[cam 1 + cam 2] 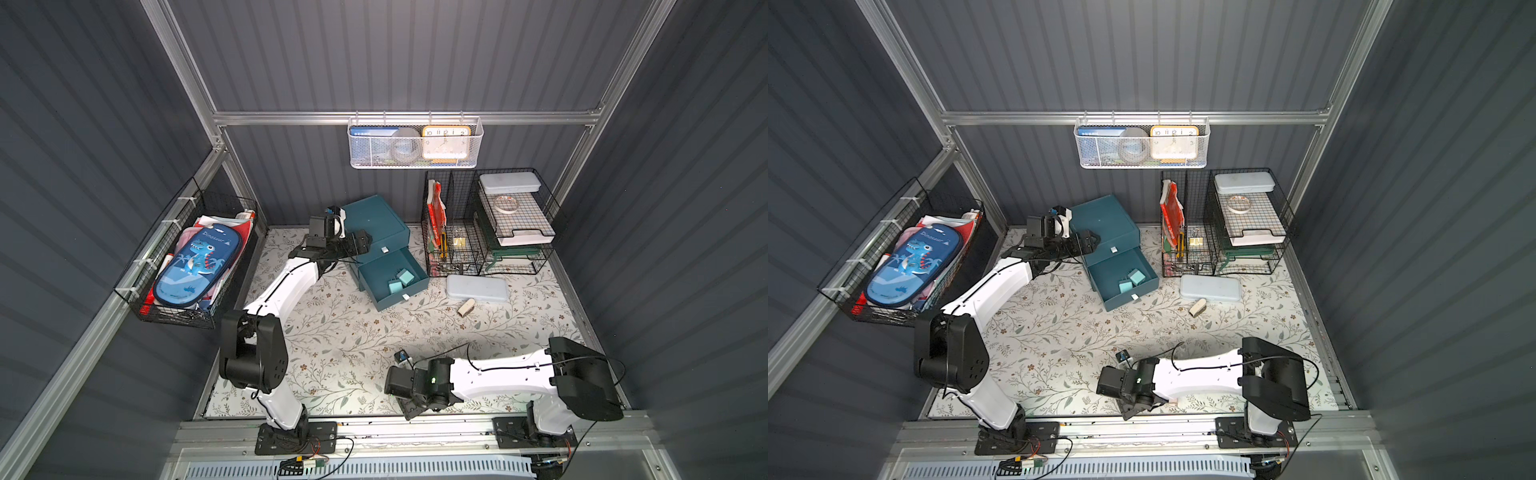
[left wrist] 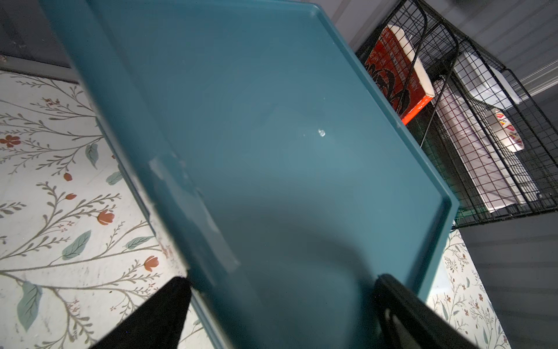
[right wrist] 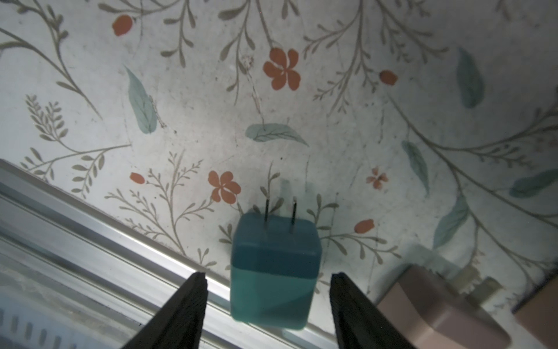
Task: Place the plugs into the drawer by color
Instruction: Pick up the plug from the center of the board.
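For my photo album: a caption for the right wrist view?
Open right claw flanks a teal plug; a pink plug lies beside.

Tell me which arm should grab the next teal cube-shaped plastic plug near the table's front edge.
Right. The right gripper has open jaws on either side of the teal cube-shaped plug; the left gripper is far back, over the dark teal drawer cabinet.

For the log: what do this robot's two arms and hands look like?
The left arm and right arm match: glossy white shells between bulky matte black joint housings, thin black cables looped alongside, black base plates on an aluminium rail. A small green light glows near the right wrist. The left hand and right hand each have two flat, tapered black fingers.
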Controlling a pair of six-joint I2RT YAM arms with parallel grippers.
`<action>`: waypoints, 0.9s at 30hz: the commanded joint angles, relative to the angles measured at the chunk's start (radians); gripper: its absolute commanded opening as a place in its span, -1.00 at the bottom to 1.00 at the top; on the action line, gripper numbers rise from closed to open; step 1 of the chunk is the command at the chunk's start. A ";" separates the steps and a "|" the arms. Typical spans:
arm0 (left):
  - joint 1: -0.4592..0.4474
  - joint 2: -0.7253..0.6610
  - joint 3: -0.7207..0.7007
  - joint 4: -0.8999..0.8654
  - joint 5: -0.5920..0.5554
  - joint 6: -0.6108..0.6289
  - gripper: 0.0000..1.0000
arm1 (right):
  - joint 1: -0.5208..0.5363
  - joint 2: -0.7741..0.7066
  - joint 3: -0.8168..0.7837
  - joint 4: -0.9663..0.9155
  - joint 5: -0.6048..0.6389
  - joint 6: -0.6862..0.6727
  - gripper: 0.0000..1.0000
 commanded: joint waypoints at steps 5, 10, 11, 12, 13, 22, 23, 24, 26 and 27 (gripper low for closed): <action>-0.011 0.051 -0.026 -0.096 -0.033 0.038 0.97 | -0.041 0.020 -0.036 0.024 -0.010 -0.009 0.18; -0.012 0.058 -0.024 -0.091 -0.038 0.034 0.97 | -0.052 0.032 -0.041 0.028 -0.019 -0.010 0.08; -0.012 0.058 -0.024 -0.090 -0.038 0.035 0.97 | -0.054 0.034 -0.040 0.028 -0.018 -0.011 0.05; -0.012 0.058 -0.023 -0.092 -0.038 0.035 0.97 | -0.054 0.034 -0.037 0.025 -0.016 -0.012 0.04; -0.011 0.059 -0.020 -0.095 -0.039 0.037 0.97 | -0.054 0.033 -0.034 0.022 -0.013 -0.014 0.02; -0.012 0.079 -0.012 -0.110 -0.037 0.045 0.97 | -0.083 0.012 0.008 -0.033 0.029 -0.059 -0.07; -0.011 0.082 -0.014 -0.114 -0.035 0.046 0.97 | -0.092 0.007 0.009 -0.032 0.029 -0.066 -0.08; -0.012 0.084 -0.015 -0.121 -0.032 0.047 0.98 | -0.103 0.002 0.010 -0.028 0.028 -0.076 -0.08; -0.011 0.083 -0.019 -0.119 -0.032 0.046 0.97 | -0.124 -0.003 0.021 -0.030 0.026 -0.099 -0.09; -0.011 0.082 -0.020 -0.119 -0.030 0.047 0.98 | -0.134 -0.003 0.031 -0.029 0.026 -0.112 -0.09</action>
